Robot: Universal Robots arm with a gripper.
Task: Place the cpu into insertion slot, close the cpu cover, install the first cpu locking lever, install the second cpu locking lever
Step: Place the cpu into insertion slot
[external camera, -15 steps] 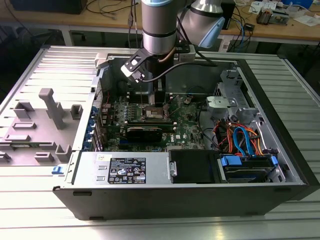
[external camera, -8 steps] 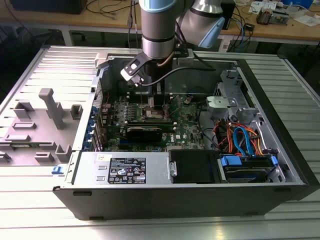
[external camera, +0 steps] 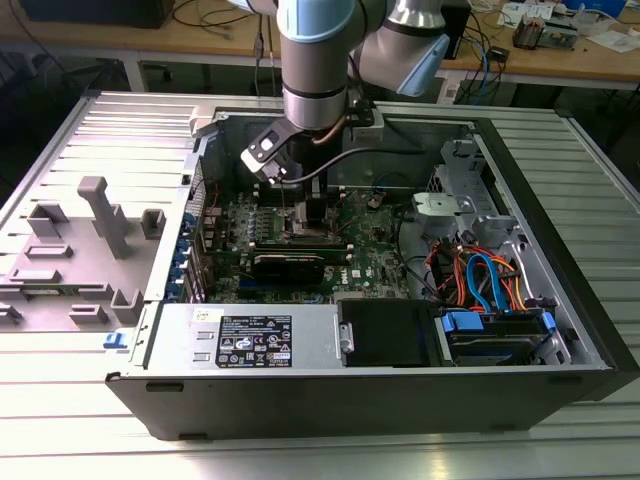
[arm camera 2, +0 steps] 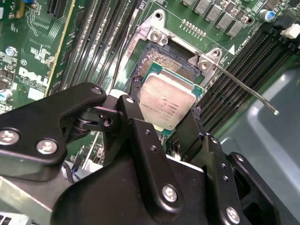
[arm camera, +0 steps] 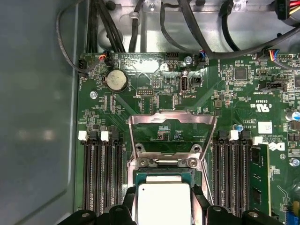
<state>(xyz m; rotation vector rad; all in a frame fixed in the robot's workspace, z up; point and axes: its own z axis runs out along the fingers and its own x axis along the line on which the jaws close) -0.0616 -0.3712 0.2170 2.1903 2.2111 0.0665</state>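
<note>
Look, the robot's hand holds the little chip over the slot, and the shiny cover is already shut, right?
Not quite. The cpu cover is open, swung back off the insertion slot, as the first wrist view shows. The rest is right: the hand holds the cpu over the slot.

Raised cpu cover (arm camera: 171,116) and memory slots (arm camera: 101,173) around insertion slot (arm camera 2: 159,60).

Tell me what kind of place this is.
Probably a robotics lab or workshop: an open computer case on a metal table, a robot arm reaching in, cluttered wooden benches behind.
</note>
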